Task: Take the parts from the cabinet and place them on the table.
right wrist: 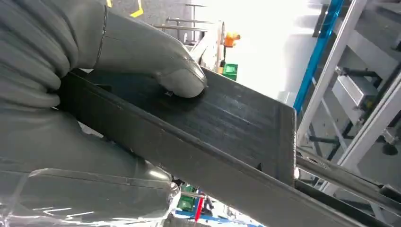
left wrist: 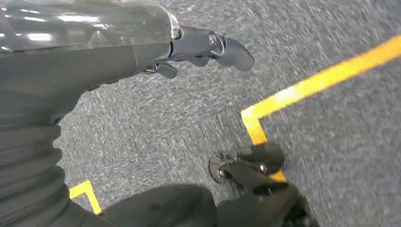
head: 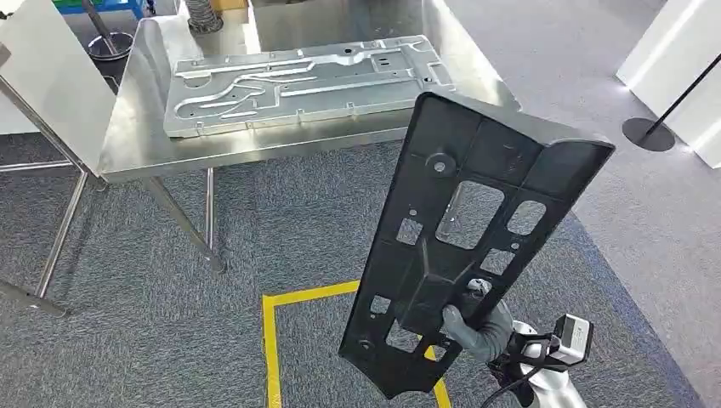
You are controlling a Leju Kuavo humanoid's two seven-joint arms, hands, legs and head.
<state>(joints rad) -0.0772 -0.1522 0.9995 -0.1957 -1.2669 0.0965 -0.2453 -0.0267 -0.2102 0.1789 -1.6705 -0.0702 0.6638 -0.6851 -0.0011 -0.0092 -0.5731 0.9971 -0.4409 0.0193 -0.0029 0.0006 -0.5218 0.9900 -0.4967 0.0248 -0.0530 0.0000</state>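
While your right hand [head: 478,327] grips the black panel [head: 463,229] near its lower end, thumb pressed on its face, the panel stands tilted above the carpet [head: 153,323] at 5 o'clock in the head view, apart from the table [head: 136,127]. The silver plate [head: 306,81] lies flat on the table at 12 o'clock. Your left hand [left wrist: 203,49] hangs over the carpet, fingers apart, holding nothing, near yellow tape [left wrist: 312,85].

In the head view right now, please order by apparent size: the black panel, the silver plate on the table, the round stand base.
1. black panel and silver plate: unsure which is larger; the panel, in the right hand, is nearer.
2. round stand base: smallest.
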